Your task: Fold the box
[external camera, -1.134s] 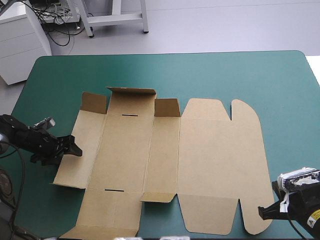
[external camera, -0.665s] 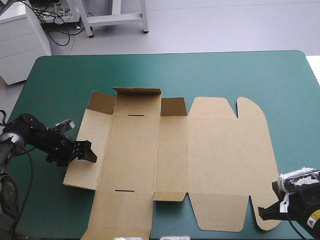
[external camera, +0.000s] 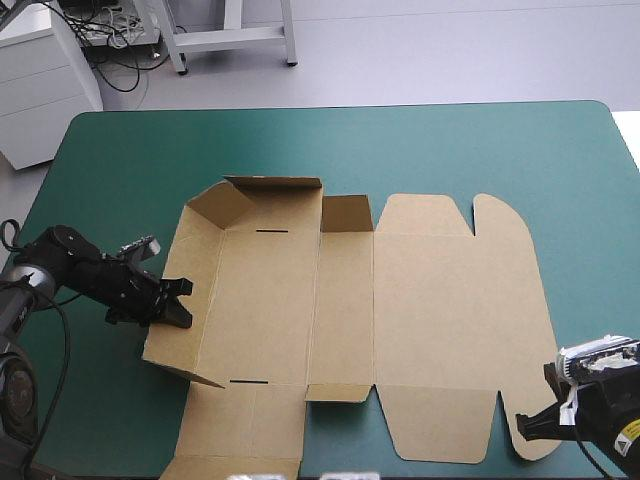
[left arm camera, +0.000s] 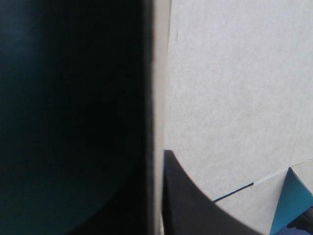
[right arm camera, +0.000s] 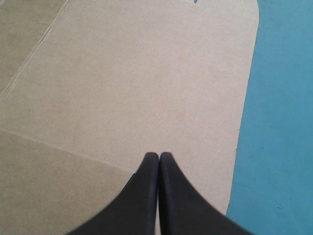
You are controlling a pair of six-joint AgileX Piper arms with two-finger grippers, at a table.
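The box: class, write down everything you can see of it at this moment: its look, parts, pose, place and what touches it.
The box is a cut sheet of plain brown board, creased into panels with two short slots, lying mostly flat on the teal-green cover, its rounded lid flaps toward the right. Its left wall is lifted and tilted, clamped by the left gripper; far flaps stand partly raised. The shut right gripper sits at its near right corner.
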